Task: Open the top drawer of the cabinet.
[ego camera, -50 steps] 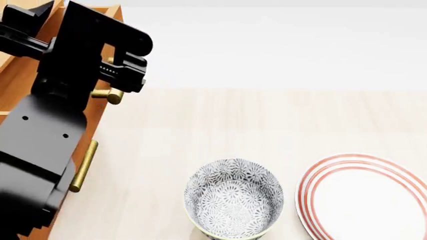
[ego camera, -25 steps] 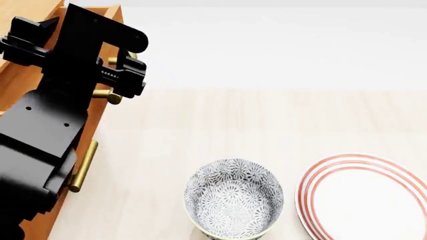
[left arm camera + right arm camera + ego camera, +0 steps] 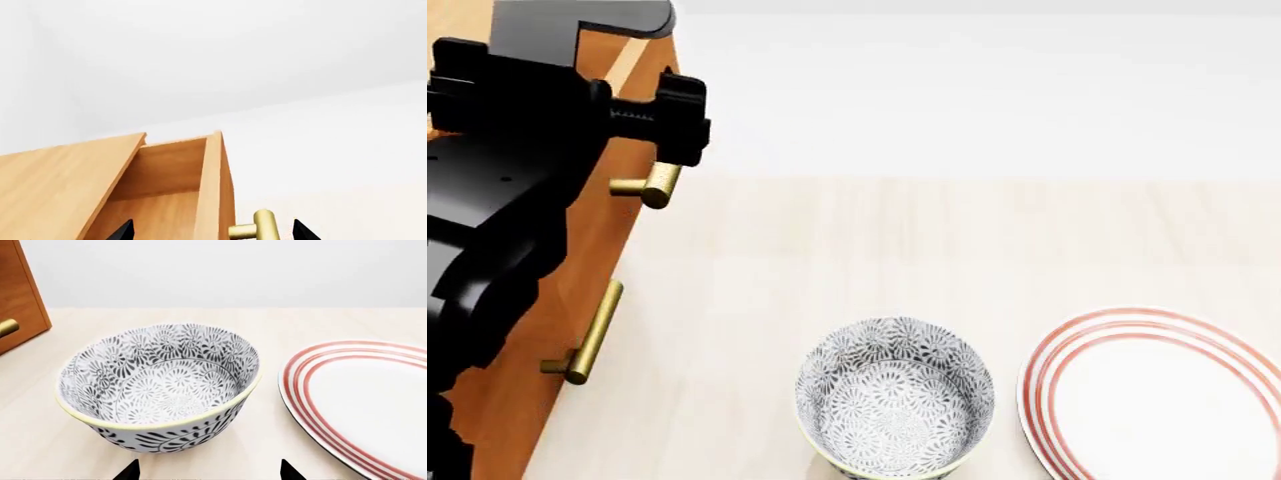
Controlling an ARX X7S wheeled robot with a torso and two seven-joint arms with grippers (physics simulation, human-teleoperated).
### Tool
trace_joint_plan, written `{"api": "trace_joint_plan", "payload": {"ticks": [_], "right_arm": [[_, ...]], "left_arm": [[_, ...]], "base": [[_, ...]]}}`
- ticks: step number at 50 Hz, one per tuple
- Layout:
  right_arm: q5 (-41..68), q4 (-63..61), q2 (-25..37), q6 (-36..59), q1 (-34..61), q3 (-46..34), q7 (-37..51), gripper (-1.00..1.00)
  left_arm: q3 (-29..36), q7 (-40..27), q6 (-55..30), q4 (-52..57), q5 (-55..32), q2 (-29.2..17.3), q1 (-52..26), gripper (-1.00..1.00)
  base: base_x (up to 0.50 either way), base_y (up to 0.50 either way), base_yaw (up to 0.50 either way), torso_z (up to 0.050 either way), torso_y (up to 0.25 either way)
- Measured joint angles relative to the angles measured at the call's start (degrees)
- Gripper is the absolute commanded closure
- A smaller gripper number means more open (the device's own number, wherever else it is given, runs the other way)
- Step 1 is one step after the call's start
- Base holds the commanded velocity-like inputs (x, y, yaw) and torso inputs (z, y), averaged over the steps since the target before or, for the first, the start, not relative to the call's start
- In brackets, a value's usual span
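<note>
The orange-brown cabinet (image 3: 594,250) stands at the left edge of the head view, largely behind my black left arm. Its top drawer (image 3: 210,185) is pulled out, so the light wood interior shows in the left wrist view. My left gripper (image 3: 213,231) is open and straddles the drawer front, with the brass bar handle (image 3: 265,226) between its fingertips but not clamped. In the head view that handle (image 3: 662,184) pokes out just below the left gripper (image 3: 627,118). My right gripper (image 3: 210,471) is open, low over the tabletop in front of the bowl, holding nothing.
The lower drawer's brass handle (image 3: 593,334) sits further down the cabinet front. A black-and-white patterned bowl (image 3: 894,396) and a red-ringed white plate (image 3: 1174,400) stand on the light wood table (image 3: 868,240) to the cabinet's right.
My left arm has risen and swung, now covering the drawer's inside in the head view. The top handle stays at the same spot. Bowl and plate have not moved.
</note>
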Motion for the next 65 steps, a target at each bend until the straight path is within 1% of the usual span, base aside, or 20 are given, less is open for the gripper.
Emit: {"api": "trace_joint_plan", "payload": {"ticks": [13, 30, 49, 65], "right_arm": [[0.2, 0.4, 0.0, -0.1, 0.0, -0.2, 0.1, -1.00], [0.5, 0.0, 0.3, 0.1, 0.0, -0.5, 0.3, -1.00], [0.8, 0.3, 0.4, 0.1, 0.2, -0.6, 0.5, -1.00], [1.2, 0.5, 0.4, 0.2, 0.5, -0.8, 0.6, -1.00]], "left_arm": [[-4.9, -3.0, -1.6, -3.2, -5.9, 0.2, -4.3, -1.00], [-11.1, -10.1, -3.2, -12.8, -16.3, 0.4, -9.0, -1.00], [-12.8, -14.5, -3.7, -21.1, -23.0, 0.2, -13.6, -1.00], [-14.1, -17.7, -1.6, -28.2, -26.2, -0.1, -16.6, -1.00]], "base": [[0.00, 0.00, 0.00, 0.000, 0.000], [0.00, 0.00, 0.00, 0.000, 0.000], [0.00, 0.00, 0.00, 0.000, 0.000], [0.00, 0.00, 0.00, 0.000, 0.000]]}}
